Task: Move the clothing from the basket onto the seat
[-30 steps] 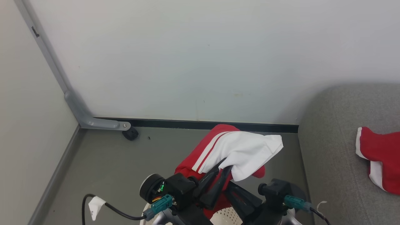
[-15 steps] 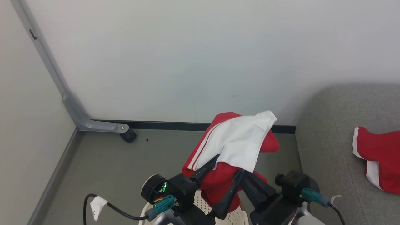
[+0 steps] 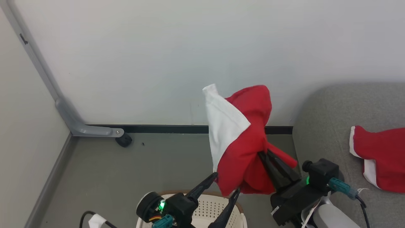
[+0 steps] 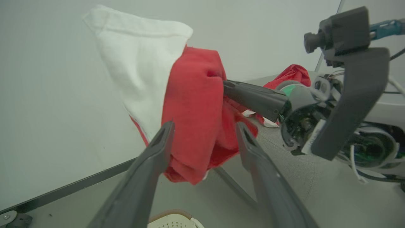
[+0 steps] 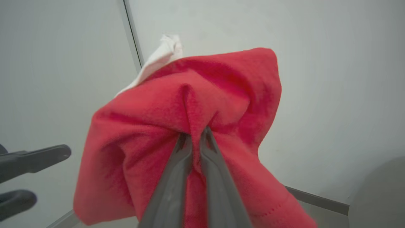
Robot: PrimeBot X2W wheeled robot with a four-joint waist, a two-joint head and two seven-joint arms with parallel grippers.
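Right tool (image 5: 194, 136) is clamped on the clothing (image 3: 250, 142), while left tool (image 3: 226, 182) gapes wide near the basket (image 3: 215, 207).

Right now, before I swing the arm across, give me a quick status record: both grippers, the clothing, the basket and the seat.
right gripper: shut on the held garment, red with a white panel, lifted above the basket
left gripper: open, fingers on either side of the garment's lower folds
basket: below the garment, its inside mostly hidden
seat: to the right, second garment lying on it
remaining: held garment not yet over the seat
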